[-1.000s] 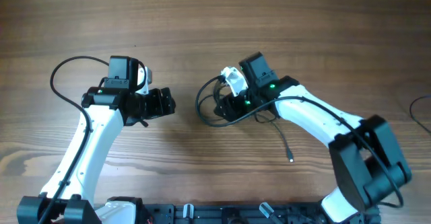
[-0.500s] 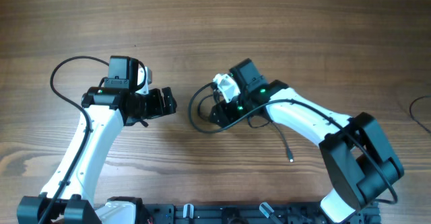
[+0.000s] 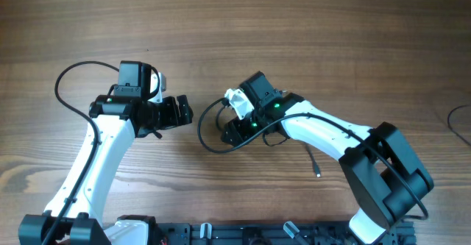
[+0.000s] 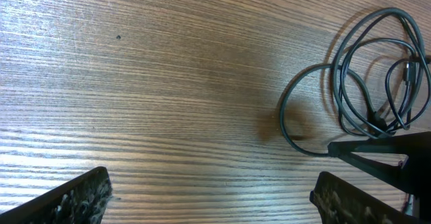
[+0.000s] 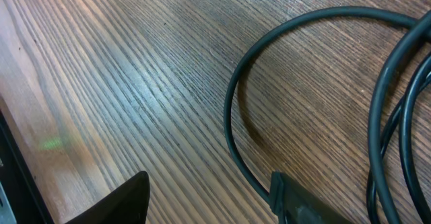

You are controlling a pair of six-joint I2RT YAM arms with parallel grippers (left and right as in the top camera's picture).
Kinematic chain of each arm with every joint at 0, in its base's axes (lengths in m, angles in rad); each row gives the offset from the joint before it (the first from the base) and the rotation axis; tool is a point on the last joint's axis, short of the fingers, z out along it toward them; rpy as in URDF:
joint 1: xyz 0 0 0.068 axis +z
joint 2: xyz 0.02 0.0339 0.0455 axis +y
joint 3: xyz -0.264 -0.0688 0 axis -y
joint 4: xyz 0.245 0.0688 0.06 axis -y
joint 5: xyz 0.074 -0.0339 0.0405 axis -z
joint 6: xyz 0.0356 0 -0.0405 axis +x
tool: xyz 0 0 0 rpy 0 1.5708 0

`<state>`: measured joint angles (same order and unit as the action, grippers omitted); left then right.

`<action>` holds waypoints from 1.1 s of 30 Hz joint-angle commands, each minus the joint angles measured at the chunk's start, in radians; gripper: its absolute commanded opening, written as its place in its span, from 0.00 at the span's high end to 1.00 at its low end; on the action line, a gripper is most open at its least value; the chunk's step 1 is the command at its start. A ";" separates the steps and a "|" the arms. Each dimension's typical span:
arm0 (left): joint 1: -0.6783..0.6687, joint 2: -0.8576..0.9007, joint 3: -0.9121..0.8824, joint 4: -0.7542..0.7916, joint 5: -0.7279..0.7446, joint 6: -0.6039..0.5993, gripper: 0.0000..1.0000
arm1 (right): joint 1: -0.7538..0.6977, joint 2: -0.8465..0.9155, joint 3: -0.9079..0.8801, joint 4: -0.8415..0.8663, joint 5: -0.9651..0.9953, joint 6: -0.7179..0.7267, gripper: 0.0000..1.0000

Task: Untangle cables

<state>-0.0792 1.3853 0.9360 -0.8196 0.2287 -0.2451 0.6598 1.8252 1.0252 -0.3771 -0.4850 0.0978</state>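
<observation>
The cables [image 3: 201, 135] lie as a loose black loop bundle on the wooden table, between my two arms. One strand trails right to a silvery plug tip [image 3: 318, 174]. My right gripper [image 3: 227, 133] is low over the bundle with its jaws apart. In the right wrist view its fingers [image 5: 212, 204] frame bare wood, and one cable loop [image 5: 227, 116] runs against the right finger [image 5: 303, 200]. My left gripper [image 3: 184, 112] stands open just left of the bundle. In the left wrist view the left gripper [image 4: 215, 200] has only table between its fingers, and the cables [image 4: 282, 120] are at upper right.
The left arm's own thick black cable [image 3: 60, 90] arcs out over the table at the left. Another dark cable [image 3: 455, 123] shows at the right edge. The arm bases [image 3: 221, 234] line the near edge.
My right gripper has slid left toward the left gripper, and the right arm's own cable has shifted left with it. The left arm has stayed put, its jaws a touch wider.
</observation>
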 commanded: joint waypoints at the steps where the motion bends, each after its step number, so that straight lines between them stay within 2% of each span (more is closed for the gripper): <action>1: 0.004 -0.013 -0.001 0.003 -0.014 0.006 0.01 | 0.004 0.019 0.006 0.003 0.063 0.011 0.35; 5: 0.004 -0.013 -0.001 0.003 -0.014 0.006 0.01 | 0.004 0.019 0.006 0.003 0.171 0.044 0.34; 8: 0.004 -0.013 -0.001 0.003 -0.014 0.006 0.01 | 0.004 0.019 0.006 0.005 0.179 0.044 0.34; 12: 0.004 -0.013 -0.001 0.003 -0.014 0.006 0.01 | 0.004 0.019 0.006 -0.005 0.179 0.063 0.46; 14: 0.004 -0.013 -0.001 0.003 -0.014 0.006 0.01 | 0.004 0.019 0.002 -0.005 0.171 0.090 0.48; 16: 0.004 -0.013 -0.001 0.003 -0.014 0.006 0.01 | 0.004 0.019 -0.017 -0.002 0.171 0.113 0.45; 18: 0.003 -0.013 -0.001 0.003 -0.014 0.006 0.01 | 0.004 0.019 -0.037 0.000 0.171 0.111 0.34; 20: 0.004 -0.013 -0.001 0.003 -0.014 0.006 0.00 | 0.004 0.019 -0.058 0.003 0.171 0.092 0.31; 23: 0.003 -0.013 -0.001 0.003 -0.014 0.006 0.01 | 0.004 0.019 -0.084 0.010 0.172 0.084 0.32; 26: 0.004 -0.013 -0.001 0.003 -0.013 0.006 0.00 | 0.004 0.019 -0.085 0.010 0.171 0.085 0.39; 29: 0.003 -0.013 -0.001 0.003 -0.013 0.006 0.01 | 0.004 0.019 -0.085 0.013 0.171 0.090 0.39; 33: 0.003 -0.013 -0.001 0.004 -0.014 0.006 0.00 | 0.004 0.019 -0.085 0.116 0.170 0.280 0.35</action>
<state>-0.0792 1.3853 0.9360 -0.8188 0.2287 -0.2451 0.6598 1.8214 0.9695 -0.3111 -0.3313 0.2249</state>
